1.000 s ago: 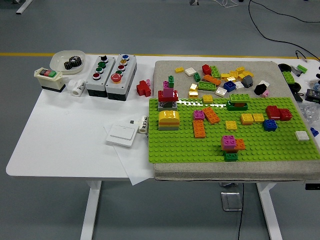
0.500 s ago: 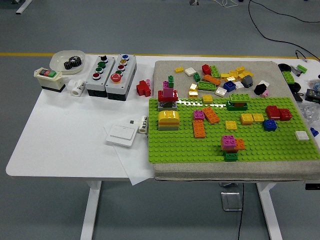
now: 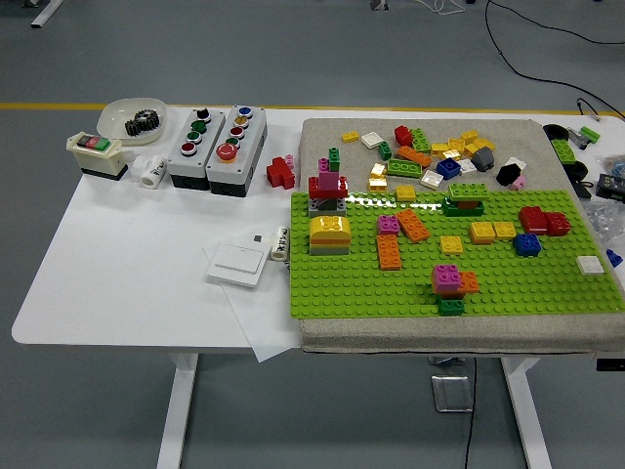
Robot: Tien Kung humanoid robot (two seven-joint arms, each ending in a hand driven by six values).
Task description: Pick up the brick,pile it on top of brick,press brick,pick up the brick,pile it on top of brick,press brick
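Baseplate [image 3: 508, 293] on table's [image 3: 127, 283] right; button boxes [image 3: 215, 137] behind, left

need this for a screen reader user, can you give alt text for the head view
A green baseplate on a grey mat on a white table holds scattered small bricks, including a yellow brick and an orange brick, with loose bricks piled behind it. Two button boxes sit at the left; no robot hand is in view.

White table [image 3: 127, 264] with grey mat [image 3: 430, 337], button boxes [image 3: 210, 147].
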